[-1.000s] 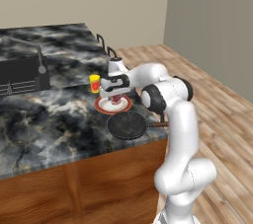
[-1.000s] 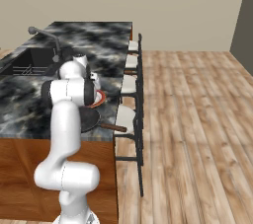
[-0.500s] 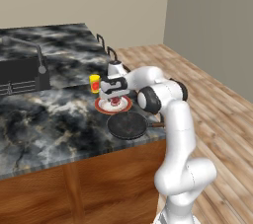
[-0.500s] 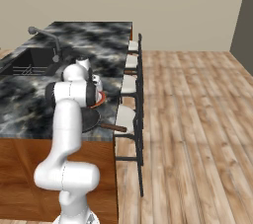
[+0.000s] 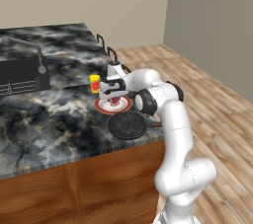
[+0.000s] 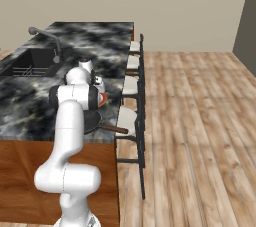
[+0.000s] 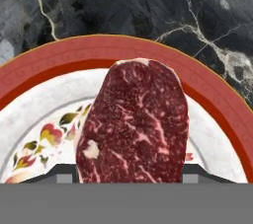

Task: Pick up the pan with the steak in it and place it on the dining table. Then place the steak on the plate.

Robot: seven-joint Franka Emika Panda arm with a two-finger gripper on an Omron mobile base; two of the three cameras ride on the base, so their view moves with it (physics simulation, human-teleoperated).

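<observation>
Steak (image 7: 133,122) over plate (image 7: 44,70), its near edge cut off, tool (image 5: 114,97) fingertips hidden, grip unclear, pan (image 5: 127,125) beside.

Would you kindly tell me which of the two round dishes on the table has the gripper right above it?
The red-rimmed plate, which lies under the gripper and the steak. The black pan lies apart, nearer the table's edge.

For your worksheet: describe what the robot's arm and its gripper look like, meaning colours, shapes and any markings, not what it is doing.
The arm is glossy white, built of rounded tubular segments with dark bands at the joints, rising from a bulbous white base. The gripper has a white hand with dark parts and dark fingers. No cables or markings can be made out.
</observation>
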